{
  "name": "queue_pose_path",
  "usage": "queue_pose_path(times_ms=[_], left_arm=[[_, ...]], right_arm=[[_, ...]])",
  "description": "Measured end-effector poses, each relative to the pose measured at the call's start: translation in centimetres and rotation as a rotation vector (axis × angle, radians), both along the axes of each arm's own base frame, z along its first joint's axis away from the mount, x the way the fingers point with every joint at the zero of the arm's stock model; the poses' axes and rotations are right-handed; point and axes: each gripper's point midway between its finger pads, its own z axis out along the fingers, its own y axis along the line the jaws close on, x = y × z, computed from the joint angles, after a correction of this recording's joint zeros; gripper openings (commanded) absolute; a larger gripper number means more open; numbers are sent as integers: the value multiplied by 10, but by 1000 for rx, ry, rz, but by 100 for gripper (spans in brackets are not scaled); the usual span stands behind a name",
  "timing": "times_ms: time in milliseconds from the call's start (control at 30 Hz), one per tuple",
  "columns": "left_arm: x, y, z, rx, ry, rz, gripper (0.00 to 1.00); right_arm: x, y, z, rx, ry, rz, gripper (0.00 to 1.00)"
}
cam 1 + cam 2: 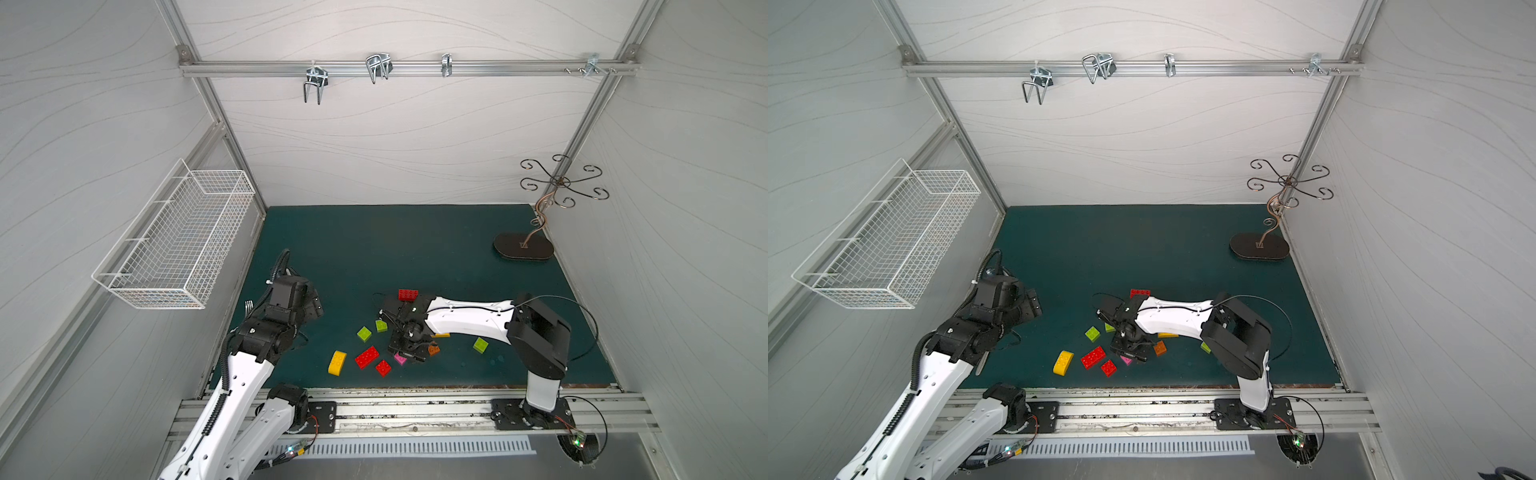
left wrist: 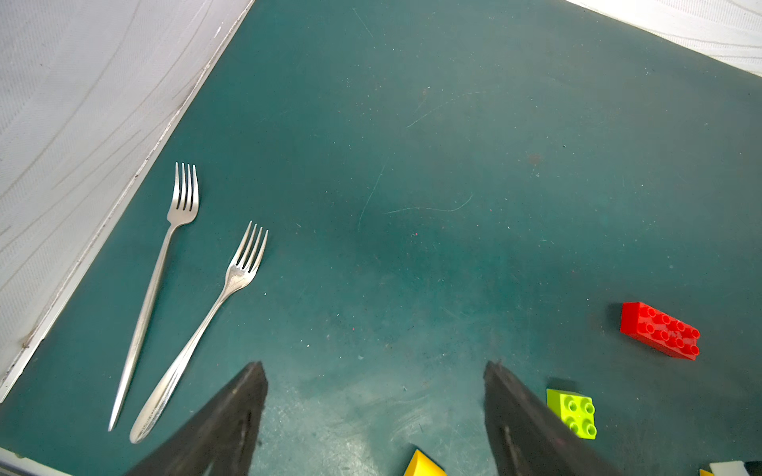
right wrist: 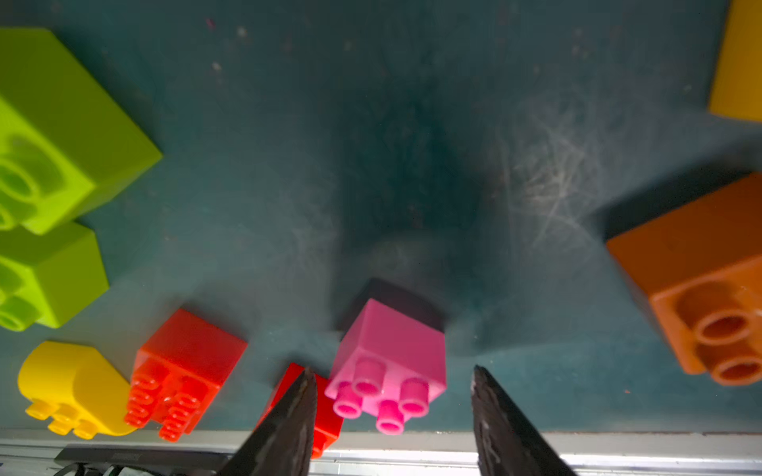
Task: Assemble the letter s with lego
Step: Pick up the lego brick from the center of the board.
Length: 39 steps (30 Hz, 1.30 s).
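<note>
Right hand (image 3: 391,368) straddles the pink brick (image 3: 387,354) on the tabletop (image 3: 412,123), jaws part open, nothing gripped. Risk: one finger (image 3: 288,424) crowds the red square brick (image 3: 328,430); closing may snag it or twist the pink one. Left hand (image 2: 375,364) open, empty.

1. Two forks (image 2: 153,280) side by side on teal mat (image 2: 412,165), near white wall (image 2: 82,103).
2. Over mat, left gripper (image 2: 373,366), jaws spread wide.
3. Just beside one finger, lime green brick (image 2: 573,413); farther off, red oblong brick (image 2: 659,331); at frame edge, corner of yellow brick (image 2: 422,465).
</note>
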Motion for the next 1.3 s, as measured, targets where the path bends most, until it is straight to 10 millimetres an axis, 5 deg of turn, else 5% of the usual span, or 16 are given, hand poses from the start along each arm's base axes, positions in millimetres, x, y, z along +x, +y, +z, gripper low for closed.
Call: queue_pose_path(times_ms=[300, 567, 1033, 1300], left_arm=[[0, 0, 0, -3, 0, -1, 85], [0, 0, -1, -5, 2, 2, 85], [0, 0, -1, -9, 2, 0, 85], [0, 0, -1, -10, 2, 0, 85]], right_arm=[[7, -3, -2, -16, -24, -32, 48], [7, -3, -5, -21, -20, -39, 57], [5, -3, -4, -17, -21, -44, 18], [25, -14, 25, 14, -80, 18, 1]])
